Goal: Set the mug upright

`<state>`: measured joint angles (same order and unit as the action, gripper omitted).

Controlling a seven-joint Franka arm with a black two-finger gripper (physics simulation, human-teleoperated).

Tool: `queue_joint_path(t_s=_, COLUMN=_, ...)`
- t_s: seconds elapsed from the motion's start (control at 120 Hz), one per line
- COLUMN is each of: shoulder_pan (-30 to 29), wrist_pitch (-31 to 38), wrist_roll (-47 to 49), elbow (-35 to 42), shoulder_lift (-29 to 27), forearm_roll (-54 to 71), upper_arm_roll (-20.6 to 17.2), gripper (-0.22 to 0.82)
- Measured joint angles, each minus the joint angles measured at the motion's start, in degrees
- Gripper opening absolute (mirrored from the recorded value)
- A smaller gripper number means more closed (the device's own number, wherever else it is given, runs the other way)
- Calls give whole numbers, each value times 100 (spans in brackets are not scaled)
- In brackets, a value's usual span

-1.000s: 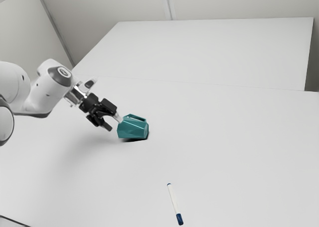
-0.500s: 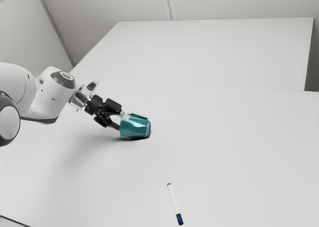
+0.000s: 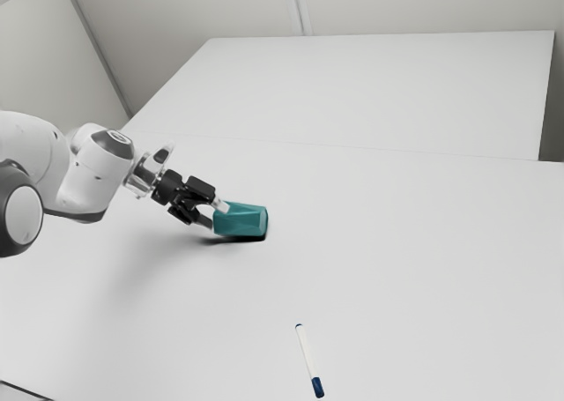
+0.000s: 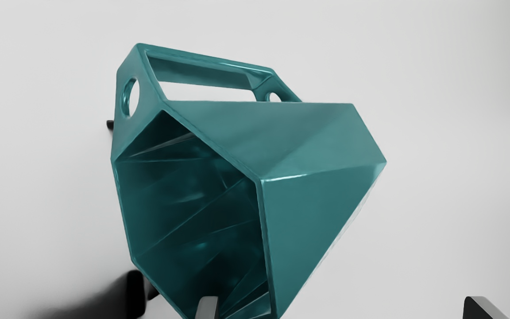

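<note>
- While facing the mouth of the teal faceted mug, has the hand spread wide, one finger inside, likely for pinching the wall.
- Lies sideways on the table, so probably needs tipping onto its base.

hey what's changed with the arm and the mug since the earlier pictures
The gripper moved toward the exterior view's right, and the mug shifted slightly the same way, turning a little. Nothing was gripped: the fingers stand open. The mug still lies on its side; the pen hasn't moved.
</note>
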<state>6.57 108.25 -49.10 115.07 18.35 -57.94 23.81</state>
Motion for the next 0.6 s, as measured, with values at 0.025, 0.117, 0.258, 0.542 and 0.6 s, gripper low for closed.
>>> queue_joint_path(t_s=0.025, shoulder_pan=1, wrist_pitch=12, wrist_roll=-23, elbow=-6, shoulder_lift=6, forearm_roll=-23, upper_arm_roll=-1, gripper=60)
queue_joint_path(t_s=0.117, shoulder_pan=10, wrist_pitch=83, wrist_roll=-109, elbow=-50, shoulder_lift=22, forearm_roll=-87, upper_arm_roll=-7, gripper=60)
queue_joint_path(t_s=0.258, shoulder_pan=13, wrist_pitch=162, wrist_roll=-228, elbow=-101, shoulder_lift=52, forearm_roll=-155, upper_arm_roll=-17, gripper=60)
queue_joint_path(t_s=0.542, shoulder_pan=-25, wrist_pitch=66, wrist_roll=-417, elbow=-97, shoulder_lift=212, forearm_roll=-703, upper_arm_roll=-60, gripper=60)
queue_joint_path(t_s=0.6, shoulder_pan=-46, wrist_pitch=4, wrist_roll=-453, elbow=-96, shoulder_lift=250, forearm_roll=-815, upper_arm_roll=-61, gripper=60)
